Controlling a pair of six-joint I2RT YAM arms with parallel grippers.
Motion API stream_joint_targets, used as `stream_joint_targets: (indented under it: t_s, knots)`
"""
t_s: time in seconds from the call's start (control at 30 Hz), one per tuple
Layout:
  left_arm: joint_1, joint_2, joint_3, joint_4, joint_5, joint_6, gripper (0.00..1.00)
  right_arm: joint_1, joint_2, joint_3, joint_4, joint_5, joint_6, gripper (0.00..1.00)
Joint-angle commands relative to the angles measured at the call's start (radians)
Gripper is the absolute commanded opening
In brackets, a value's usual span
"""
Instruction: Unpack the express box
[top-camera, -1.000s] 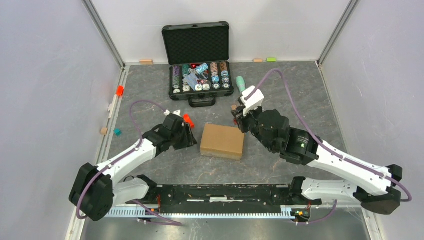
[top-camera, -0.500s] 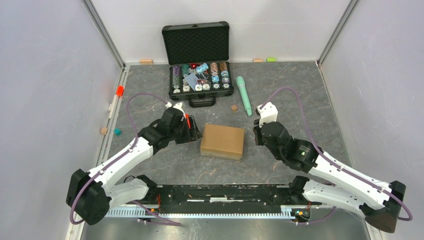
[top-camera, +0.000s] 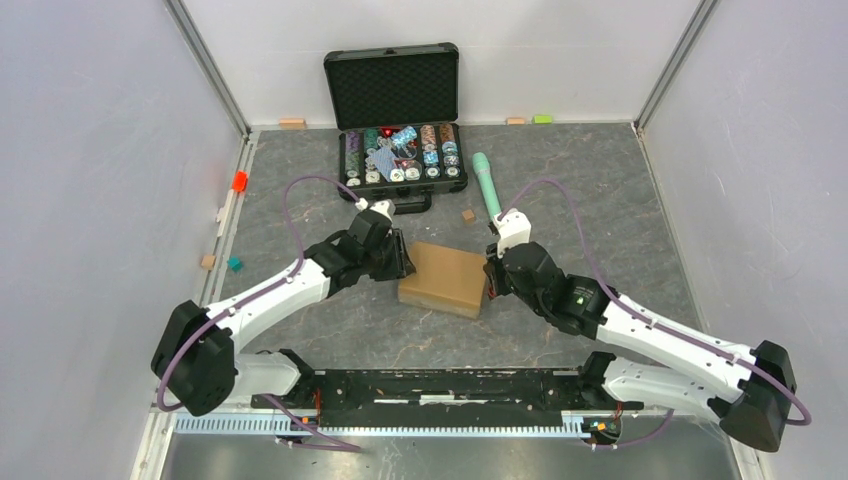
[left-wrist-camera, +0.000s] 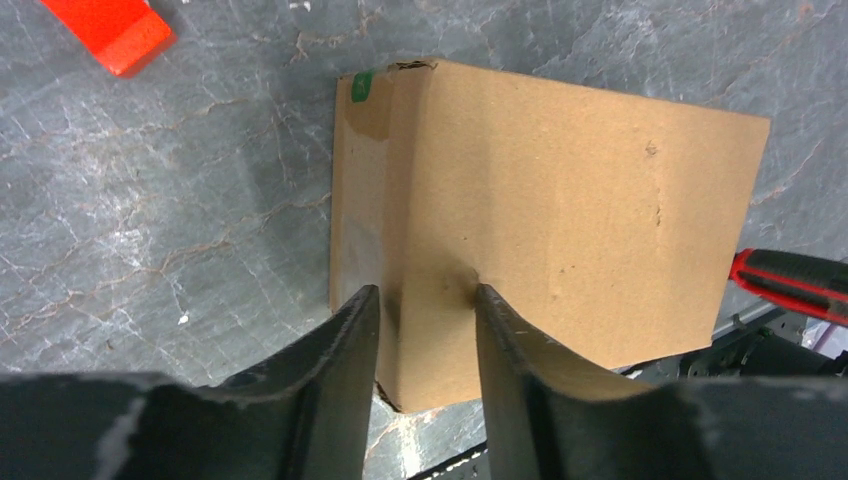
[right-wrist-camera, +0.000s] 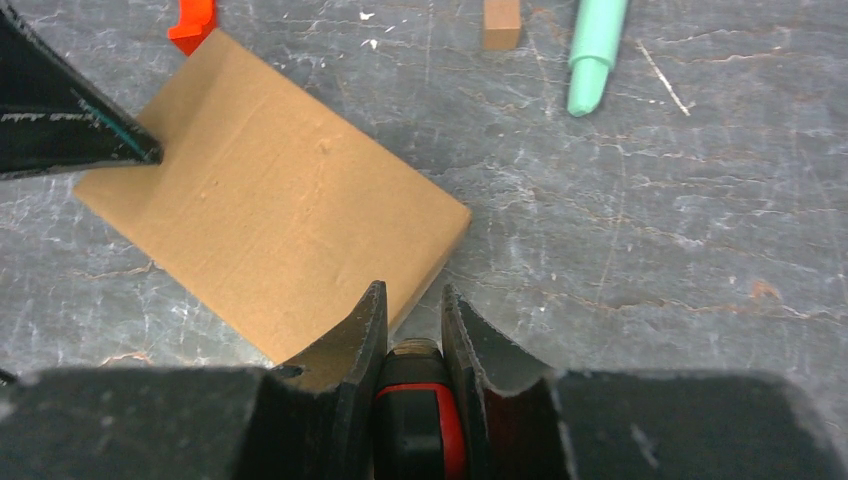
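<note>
The express box (top-camera: 445, 278) is a plain brown carton lying flat mid-table, with glossy tape and a green sticker on its left end (left-wrist-camera: 362, 100). My left gripper (top-camera: 400, 262) is at that end. In the left wrist view its fingertips (left-wrist-camera: 425, 292) pinch the box's near corner, one finger on the taped side, one denting the top face. My right gripper (top-camera: 490, 280) sits at the box's right edge, shut on a black-and-red cutter (right-wrist-camera: 415, 400) whose tip points at the box corner (right-wrist-camera: 270, 230). The cutter also shows beyond the box (left-wrist-camera: 790, 280).
An open black case of poker chips (top-camera: 400, 130) stands at the back. A mint-green marker (top-camera: 487, 183) and a small wooden block (top-camera: 467, 214) lie behind the right gripper. An orange piece (left-wrist-camera: 110, 30) lies by the box's left end. Small blocks (top-camera: 239, 181) line the left wall.
My left gripper moved right and closed on the box's left end. My right arm swung back toward the box's right edge with the cutter. The box shifted slightly.
</note>
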Motion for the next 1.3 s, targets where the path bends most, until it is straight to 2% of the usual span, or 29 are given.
stream_joint_targets:
  t_s: [0.0,0.43,0.67,1.27]
  knots:
    - [0.017,0.004,-0.054,-0.012,-0.140,-0.003,0.40,-0.004,0.010,0.030,0.088,-0.041,0.008,0.00]
    - [0.155,0.000,-0.141,-0.007,-0.050,-0.028,0.27,-0.002,0.094,0.194,0.069,-0.072,-0.037,0.00]
    - [0.196,-0.030,-0.165,-0.044,-0.044,-0.016,0.21,-0.001,0.109,0.228,-0.005,0.047,-0.078,0.00]
    - [0.317,-0.117,-0.171,-0.154,-0.011,0.050,0.06,-0.002,0.258,0.216,0.141,0.066,-0.101,0.00]
